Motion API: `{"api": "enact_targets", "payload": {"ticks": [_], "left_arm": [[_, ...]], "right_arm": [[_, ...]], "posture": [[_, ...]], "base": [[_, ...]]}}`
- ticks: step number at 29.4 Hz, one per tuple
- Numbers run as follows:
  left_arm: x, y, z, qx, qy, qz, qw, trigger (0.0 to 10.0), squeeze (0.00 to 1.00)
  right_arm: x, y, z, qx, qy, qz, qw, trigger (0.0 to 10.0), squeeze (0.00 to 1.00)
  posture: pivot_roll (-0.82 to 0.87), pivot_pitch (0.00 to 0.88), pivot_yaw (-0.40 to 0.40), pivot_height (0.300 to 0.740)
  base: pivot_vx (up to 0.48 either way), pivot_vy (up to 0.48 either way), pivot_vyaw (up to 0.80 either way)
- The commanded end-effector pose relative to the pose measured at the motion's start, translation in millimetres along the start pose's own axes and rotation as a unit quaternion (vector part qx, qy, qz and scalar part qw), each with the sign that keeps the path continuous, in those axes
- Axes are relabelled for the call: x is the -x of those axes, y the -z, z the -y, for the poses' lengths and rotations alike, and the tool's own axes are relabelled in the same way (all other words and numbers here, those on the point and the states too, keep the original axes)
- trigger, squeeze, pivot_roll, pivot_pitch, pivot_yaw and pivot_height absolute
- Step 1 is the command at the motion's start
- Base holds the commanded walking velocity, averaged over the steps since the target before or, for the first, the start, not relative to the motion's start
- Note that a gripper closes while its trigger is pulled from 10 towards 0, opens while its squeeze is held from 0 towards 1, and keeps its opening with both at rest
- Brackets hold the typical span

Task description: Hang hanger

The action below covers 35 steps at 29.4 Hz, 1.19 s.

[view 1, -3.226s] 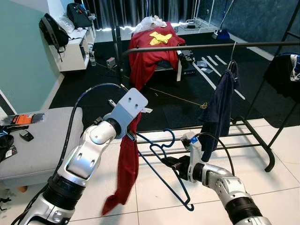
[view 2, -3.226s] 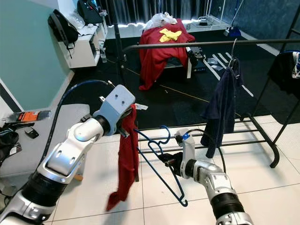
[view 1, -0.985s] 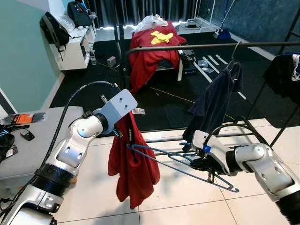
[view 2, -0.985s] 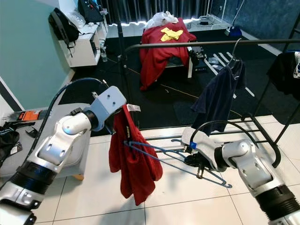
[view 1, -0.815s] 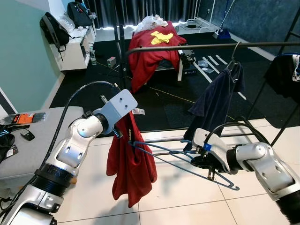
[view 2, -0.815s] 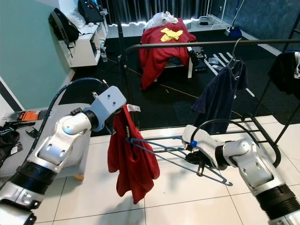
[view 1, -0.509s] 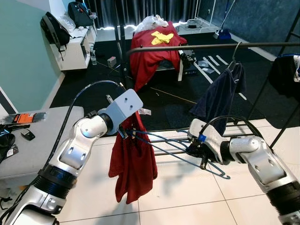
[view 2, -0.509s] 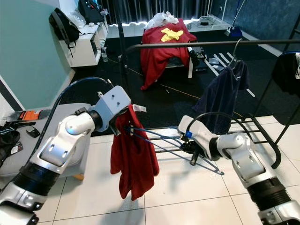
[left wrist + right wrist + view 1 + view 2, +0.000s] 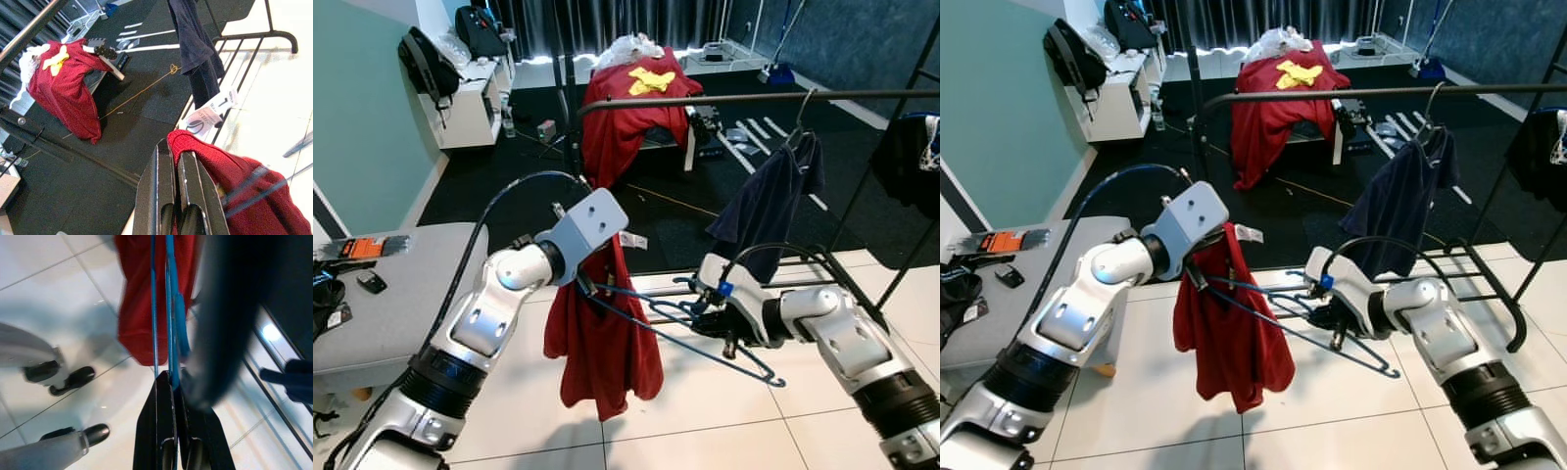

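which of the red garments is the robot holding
The red garment hanging from the left gripper, with the blue hanger going into it. The other red one is draped over furniture beyond the rail.

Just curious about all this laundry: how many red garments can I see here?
2. One red garment hangs from the left gripper, with the blue hanger poking into it. Another red garment drapes over furniture at the back. Others may be hidden.
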<state>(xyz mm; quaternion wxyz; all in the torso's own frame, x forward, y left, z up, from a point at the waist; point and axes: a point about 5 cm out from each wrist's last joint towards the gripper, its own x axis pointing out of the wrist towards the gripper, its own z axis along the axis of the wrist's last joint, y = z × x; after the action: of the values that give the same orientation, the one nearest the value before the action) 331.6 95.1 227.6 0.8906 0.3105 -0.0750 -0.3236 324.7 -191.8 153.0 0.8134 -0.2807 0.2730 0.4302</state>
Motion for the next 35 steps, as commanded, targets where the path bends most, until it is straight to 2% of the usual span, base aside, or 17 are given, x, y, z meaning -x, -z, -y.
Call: {"api": "enact_targets", "payload": {"ticks": [1, 4, 9, 11, 15, 17, 20, 21, 25, 27, 30, 33, 35], "left_arm": [[2.0, -6.0, -2.4, -0.016, 0.004, 0.001, 1.000, 10.0, 0.00], [3.8, -5.4, -2.5, -0.015, 0.002, -0.007, 1.000, 10.0, 0.00], [4.1, -5.1, -2.9, -0.015, 0.000, -0.010, 1.000, 10.0, 0.00], [3.6, -4.1, -4.8, -0.016, -0.008, -0.021, 1.000, 10.0, 0.00], [2.6, -3.3, -6.1, -0.015, -0.013, -0.028, 0.999, 10.0, 0.00], [1.7, -0.3, -8.6, -0.011, -0.025, -0.046, 0.999, 10.0, 0.00], [3.5, 11.4, -17.0, -0.005, -0.064, -0.103, 0.993, 10.0, 0.00], [3.5, 11.4, -17.0, -0.005, -0.064, -0.103, 0.993, 10.0, 0.00], [8.1, 18.4, -24.7, -0.007, -0.091, -0.132, 0.987, 10.0, 0.00], [11.4, 21.4, -30.0, -0.010, -0.106, -0.143, 0.984, 10.0, 0.00], [12.1, 21.8, -30.9, -0.008, -0.109, -0.145, 0.983, 10.0, 0.00], [11.2, 17.3, -29.6, 0.004, -0.105, -0.130, 0.986, 10.0, 0.00], [11.2, 17.3, -29.6, 0.004, -0.105, -0.130, 0.986, 10.0, 0.00]], "right_arm": [[-3.6, -0.3, 1.0, -0.004, 0.009, -0.010, 1.000, 10.0, 0.00], [-6.5, 4.4, 3.4, -0.026, 0.027, -0.025, 0.999, 10.0, 0.00], [-8.1, 8.9, 3.2, -0.038, 0.031, -0.037, 0.998, 10.0, 0.00], [-11.4, 20.3, -0.1, -0.057, 0.014, -0.063, 0.996, 10.0, 0.00], [-12.5, 25.7, -1.8, -0.059, 0.002, -0.077, 0.995, 10.0, 0.00], [-12.2, 30.1, -3.1, -0.058, -0.011, -0.088, 0.994, 10.0, 0.00], [-6.4, 35.7, -1.6, -0.039, -0.012, -0.105, 0.994, 10.0, 0.00], [-6.4, 35.7, -1.6, -0.039, -0.012, -0.105, 0.994, 10.0, 0.00], [1.8, 29.6, 3.6, -0.029, 0.014, -0.080, 0.996, 10.0, 0.00], [11.3, 21.3, 6.7, -0.020, 0.030, -0.052, 0.998, 10.0, 0.00], [14.8, 18.3, 6.8, -0.015, 0.030, -0.043, 0.998, 10.0, 0.00], [22.6, 4.9, 3.2, 0.008, 0.002, -0.001, 1.000, 10.0, 0.00], [22.6, 4.9, 3.2, 0.008, 0.002, -0.001, 1.000, 10.0, 0.00]], "posture": [[0.07, 0.020, 0.038, 0.740], [0.07, 0.023, 0.034, 0.740], [0.07, 0.024, 0.036, 0.740], [0.06, 0.024, 0.038, 0.740], [0.06, 0.024, 0.039, 0.740], [0.06, 0.027, 0.039, 0.740], [0.06, 0.034, 0.036, 0.740], [0.06, 0.034, 0.036, 0.740], [0.06, 0.039, 0.029, 0.740], [0.06, 0.043, 0.029, 0.740], [0.06, 0.044, 0.030, 0.740], [0.06, 0.046, 0.035, 0.740], [0.06, 0.046, 0.035, 0.740]], "base": [[0.000, 0.000, 0.00], [0.000, 0.000, 0.00], [0.000, 0.000, 0.00], [0.000, 0.000, 0.00], [0.000, 0.000, 0.00], [0.000, 0.000, 0.00], [0.000, 0.000, 0.00], [0.000, 0.000, 0.00], [0.000, 0.000, 0.00], [0.000, 0.000, 0.00], [0.000, 0.000, 0.00], [0.000, 0.000, 0.00], [0.000, 0.000, 0.00]]}}
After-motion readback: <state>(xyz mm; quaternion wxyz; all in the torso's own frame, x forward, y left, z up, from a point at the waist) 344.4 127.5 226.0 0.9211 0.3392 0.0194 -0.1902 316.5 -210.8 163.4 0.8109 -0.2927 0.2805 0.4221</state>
